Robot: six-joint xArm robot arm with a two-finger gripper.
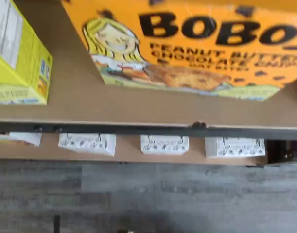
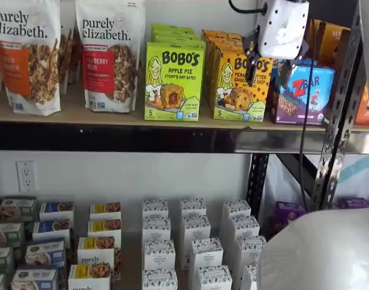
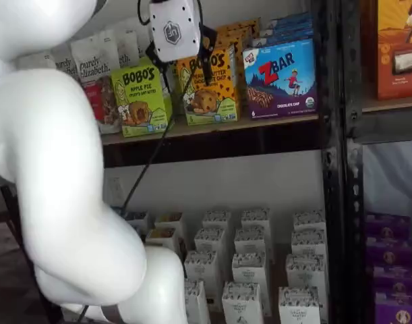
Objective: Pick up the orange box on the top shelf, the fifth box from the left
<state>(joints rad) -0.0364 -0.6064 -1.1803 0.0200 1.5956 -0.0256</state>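
The orange box (image 2: 237, 84) stands upright on the top shelf (image 2: 112, 116), between a lime-green Bobo's box and a blue-purple ZBar box. It also shows in both shelf views (image 3: 207, 88) and fills the upper part of the wrist view (image 1: 197, 48), which looks down on its front face. My gripper (image 2: 267, 65) hangs in front of the box's upper part, with its white body above. It is open: a gap shows between the two black fingers in both shelf views (image 3: 180, 62). Nothing is held. The shelf board and its black rail (image 1: 138, 129) run below the box in the wrist view.
The lime-green Apple Pie box (image 2: 174, 81) stands close on the left and the ZBar box (image 2: 305, 90) close on the right. Granola bags (image 2: 27, 54) stand further left. A black perforated upright (image 2: 338, 103) rises at the right. Small white boxes (image 2: 190, 241) fill the lower level.
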